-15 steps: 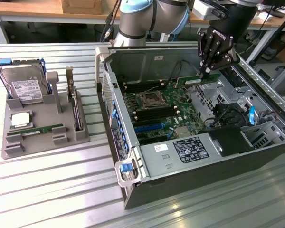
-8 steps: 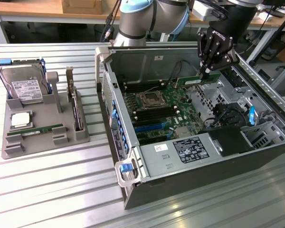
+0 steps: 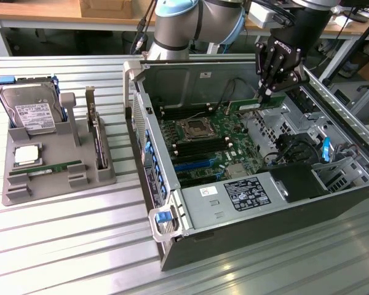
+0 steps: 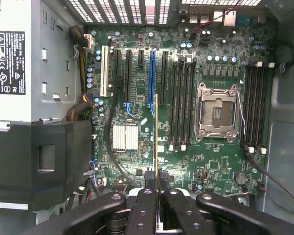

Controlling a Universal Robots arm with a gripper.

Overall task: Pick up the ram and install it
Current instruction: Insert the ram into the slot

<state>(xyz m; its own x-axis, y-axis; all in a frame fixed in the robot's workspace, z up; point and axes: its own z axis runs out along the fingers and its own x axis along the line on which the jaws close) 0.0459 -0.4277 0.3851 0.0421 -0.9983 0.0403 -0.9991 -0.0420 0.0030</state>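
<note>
My gripper [image 3: 265, 96] hangs over the back of the open computer case [image 3: 172, 203], shut on the ram [image 3: 249, 106], a long thin green stick held level above the motherboard [image 3: 212, 132]. In the wrist view the ram [image 4: 156, 132] shows edge-on as a thin line running out from between the black fingers [image 4: 143, 210] of the gripper [image 4: 157, 198]. It hovers above the board, between the blue expansion slot [image 4: 152, 78] and the black memory slots [image 4: 182, 105] beside the empty processor socket [image 4: 216, 111].
A grey parts tray [image 3: 24, 190] at the exterior view's left holds a hard drive [image 3: 29, 110], a square silver chip [image 3: 26, 155], another green stick [image 3: 55, 167] and an upright card with a bracket [image 3: 95, 132]. Power supply [image 3: 234, 196] and cables [image 3: 289, 147] crowd the case.
</note>
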